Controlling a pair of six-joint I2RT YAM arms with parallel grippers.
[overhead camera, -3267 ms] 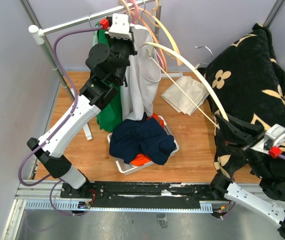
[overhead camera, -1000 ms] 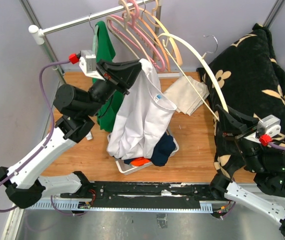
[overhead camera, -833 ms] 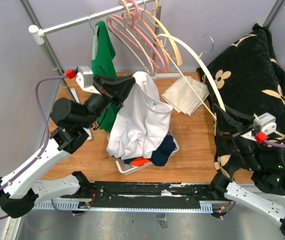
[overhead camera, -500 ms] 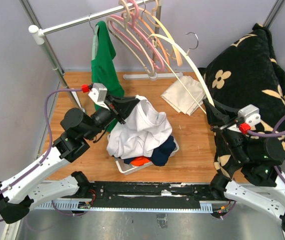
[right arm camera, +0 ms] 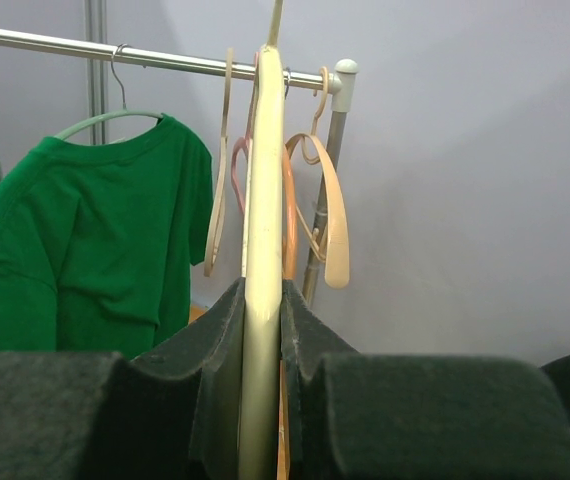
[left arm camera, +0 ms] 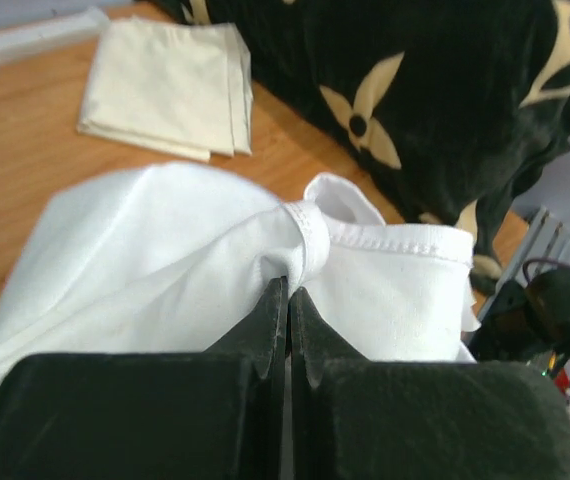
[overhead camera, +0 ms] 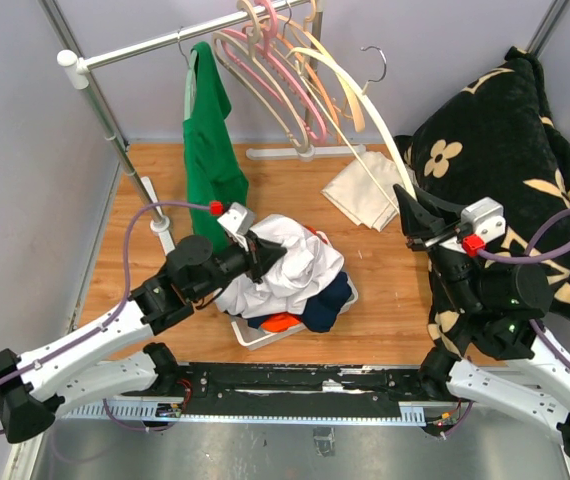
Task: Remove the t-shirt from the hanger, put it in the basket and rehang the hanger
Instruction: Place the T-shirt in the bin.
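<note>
The white t-shirt lies crumpled on top of the clothes in the white basket, off the hanger. My left gripper is shut on a fold of it near the collar, which also shows in the left wrist view. My right gripper is shut on the cream wooden hanger and holds it bare in the air near the rail; in the right wrist view the hanger stands upright between my fingers.
A green t-shirt hangs on the metal rail beside several empty pink and cream hangers. A folded cream cloth lies on the wooden table. A black flowered blanket fills the right side. Navy and orange clothes sit in the basket.
My left gripper has pulled the white t-shirt down off the hanger and lowered it onto the basket. My right gripper has swung the bare hanger up and left, toward the rail.
</note>
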